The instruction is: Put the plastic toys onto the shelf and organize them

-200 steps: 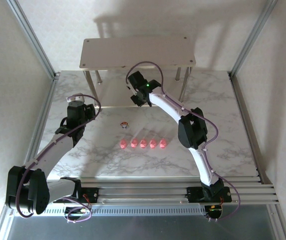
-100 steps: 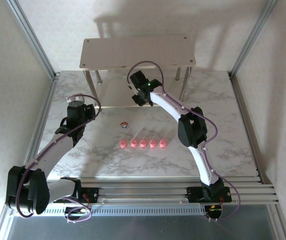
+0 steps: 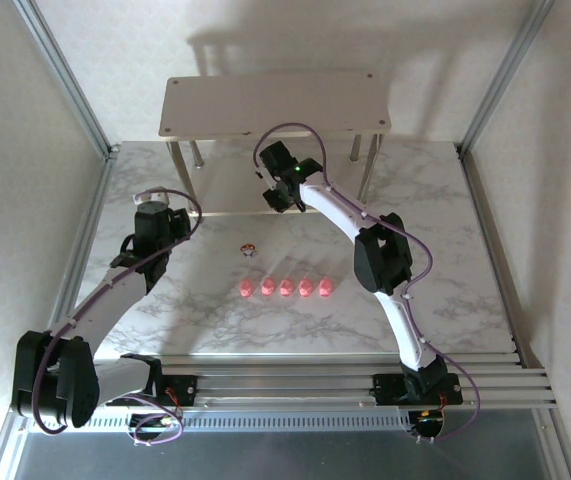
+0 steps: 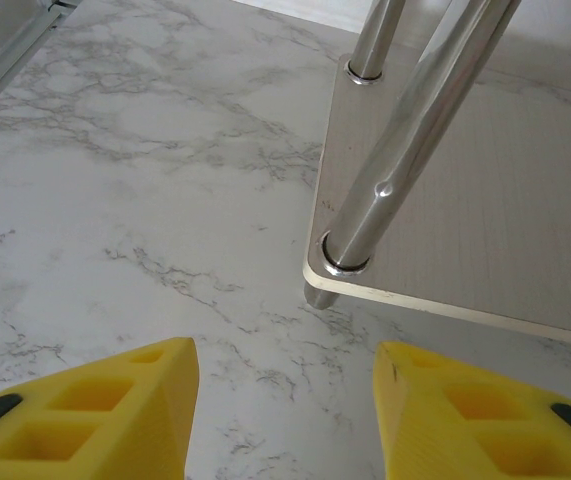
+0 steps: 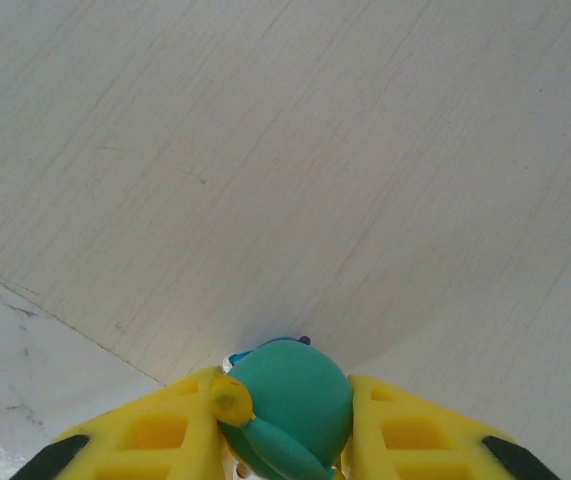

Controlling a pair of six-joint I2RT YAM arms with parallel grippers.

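right wrist view: the right gripper (image 5: 285,440) is clamped on the teal-topped figurine (image 5: 290,395), held over the lower board of the shelf (image 5: 345,150), close to its near edge, with the marble table (image 5: 5,400) showing past that edge. the step in hand, i judge, is setting this toy on the lower tier. next it needs the jaws parting where they are and a straight retreat so it doesn't topple. the teal cap faces the camera, so the long axis seems to run along the fingers, base toward the board. five pink pigs (image 3: 286,288) sit in a left-right row on the table, with another figurine (image 3: 249,249) just beyond. the left gripper (image 4: 285,400) hangs parted and empty by the shelf's near-left leg (image 4: 405,150).
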